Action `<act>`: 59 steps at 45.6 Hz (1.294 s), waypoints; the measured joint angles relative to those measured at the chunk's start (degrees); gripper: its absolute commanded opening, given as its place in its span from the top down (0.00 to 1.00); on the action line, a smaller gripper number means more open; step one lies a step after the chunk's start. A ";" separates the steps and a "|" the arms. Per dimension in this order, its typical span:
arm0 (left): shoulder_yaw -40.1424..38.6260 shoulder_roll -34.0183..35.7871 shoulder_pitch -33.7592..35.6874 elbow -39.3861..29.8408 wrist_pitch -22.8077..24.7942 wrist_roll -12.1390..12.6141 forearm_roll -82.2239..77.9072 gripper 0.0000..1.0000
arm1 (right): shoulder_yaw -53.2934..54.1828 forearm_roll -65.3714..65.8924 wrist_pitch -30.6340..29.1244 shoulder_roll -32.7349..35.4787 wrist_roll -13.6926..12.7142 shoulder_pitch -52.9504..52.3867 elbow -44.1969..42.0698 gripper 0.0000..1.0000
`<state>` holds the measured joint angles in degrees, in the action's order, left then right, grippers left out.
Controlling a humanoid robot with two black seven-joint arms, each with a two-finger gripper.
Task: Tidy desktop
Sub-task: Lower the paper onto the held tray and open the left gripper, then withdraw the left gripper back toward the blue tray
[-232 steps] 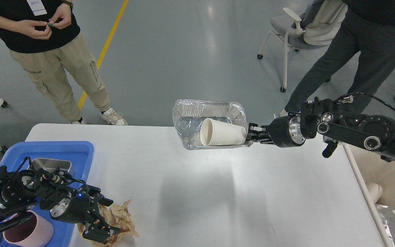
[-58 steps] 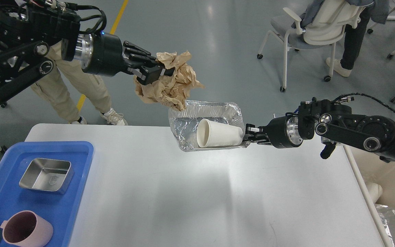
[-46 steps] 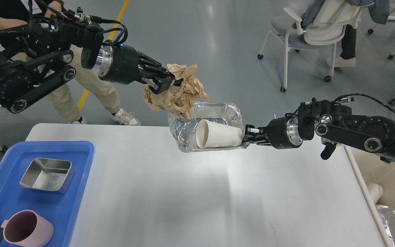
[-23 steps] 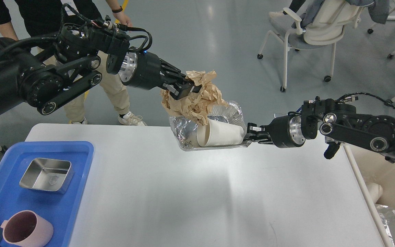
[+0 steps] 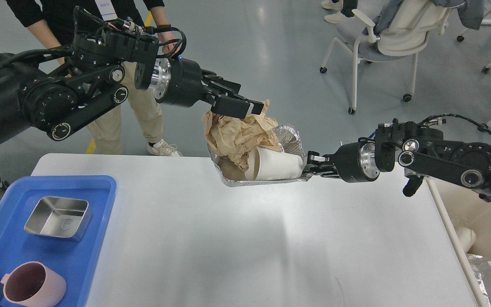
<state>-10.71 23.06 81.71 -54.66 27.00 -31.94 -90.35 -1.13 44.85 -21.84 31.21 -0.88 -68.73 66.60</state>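
While most of the large smooth white rectangular desktop (image 5: 245, 243) sits bare through the middle and right, the clutter is all at its edges. At the near-left corner, a blue plastic tray (image 5: 96, 213) overhangs the desktop's left side, holding a shiny square steel container (image 5: 57, 217) and a dusty-pink mug (image 5: 34, 285), the two standing apart from each other.

Up over the far edge, the right gripper (image 5: 311, 167) is pinched on the right rim of a crinkled silver foil tray (image 5: 290, 143), held tilted in the air above the desktop. Inside it lies a white paper cup (image 5: 277, 164) on its side, mouth to the left, with a crumpled wad of brown paper (image 5: 237, 136) sitting on top of it and filling the tray's left half.

Right above the wad hovers the left gripper (image 5: 239, 108), fingers spread, holding nothing that I can see.

Beyond the desk, a person in khaki trousers (image 5: 143, 111) stands close to the far-left edge, and a white office chair (image 5: 382, 38) sits farther back right. A cream-coloured bin (image 5: 484, 226) is beside the right edge.

The steel container has some small emblem, too tiny to read.
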 measured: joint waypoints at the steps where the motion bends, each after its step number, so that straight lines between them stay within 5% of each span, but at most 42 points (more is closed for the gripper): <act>1: -0.03 0.00 0.00 0.00 0.00 0.00 0.03 0.04 | 0.02 0.00 -0.01 0.09 0.00 0.00 0.00 1.00; 17: -2.13 1.22 0.04 -0.23 -0.12 1.00 5.62 0.03 | 0.56 0.04 0.00 1.17 0.08 0.72 0.02 1.00; 29: -6.64 9.38 -6.90 -1.37 -0.94 12.38 11.29 0.03 | 0.97 0.02 0.04 1.14 0.10 0.96 0.03 1.00; 35: -13.43 13.38 -13.94 -1.80 -1.76 15.37 15.35 0.03 | 0.97 -0.01 0.05 1.14 0.10 0.97 0.02 1.00; 46: -30.41 18.75 -31.20 -8.55 -5.33 16.04 19.87 0.03 | 0.87 -0.03 0.04 1.37 0.08 1.13 0.00 1.00; 59: -50.98 17.14 -50.57 -13.75 -9.83 15.32 28.99 0.03 | 0.94 -0.03 0.04 1.56 0.01 1.15 -0.07 1.00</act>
<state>-61.69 40.20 31.14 -68.42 17.17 -16.62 -61.36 -0.19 44.82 -21.80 32.78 -0.87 -67.58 66.53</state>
